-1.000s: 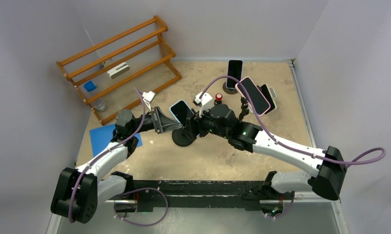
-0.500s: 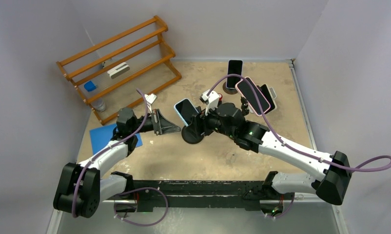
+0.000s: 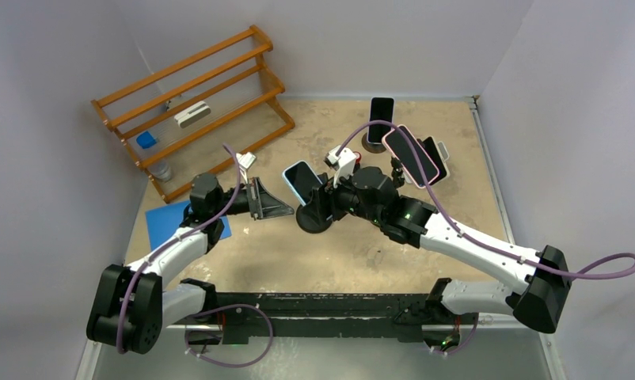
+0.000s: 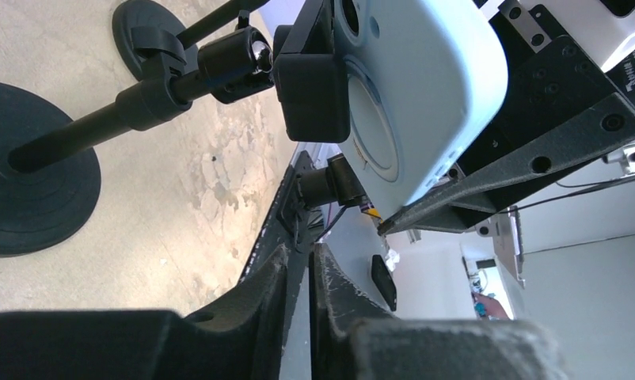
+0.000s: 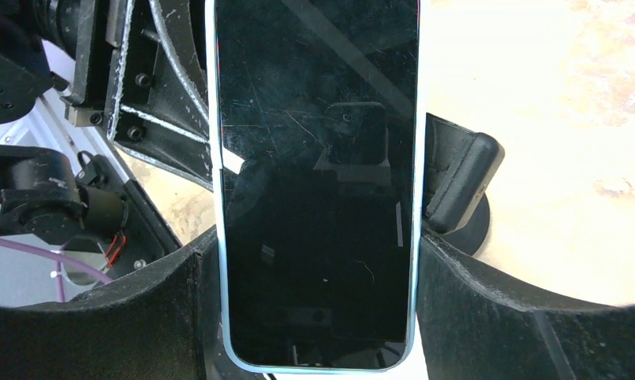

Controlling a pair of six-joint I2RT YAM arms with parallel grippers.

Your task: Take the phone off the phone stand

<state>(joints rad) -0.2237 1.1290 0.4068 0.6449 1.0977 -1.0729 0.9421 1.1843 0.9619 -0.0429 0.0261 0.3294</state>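
Far left, a wooden rack (image 3: 192,103) stands against the wall, with a blue pad (image 3: 168,218) lying on the counter (image 3: 362,253) before it. The left tool (image 3: 283,208) comes next: its fingers (image 4: 271,293) are slightly apart with nothing between them, pointing at the phone stand (image 3: 313,222) from just beside it, probably parked there to brace the stand if it tips. The phone (image 3: 302,180), pale blue, is held tilted in front of the stand's clamp (image 5: 457,178), already out of its jaws. From the other side the right tool (image 5: 318,245) pinches the phone by its two long edges, one finger on each, below the clamp; that hold suits carrying the phone away from the stand. Further right, two other phones (image 3: 411,156) on their own stands wait near the back wall, close enough for the right arm's cable to brush
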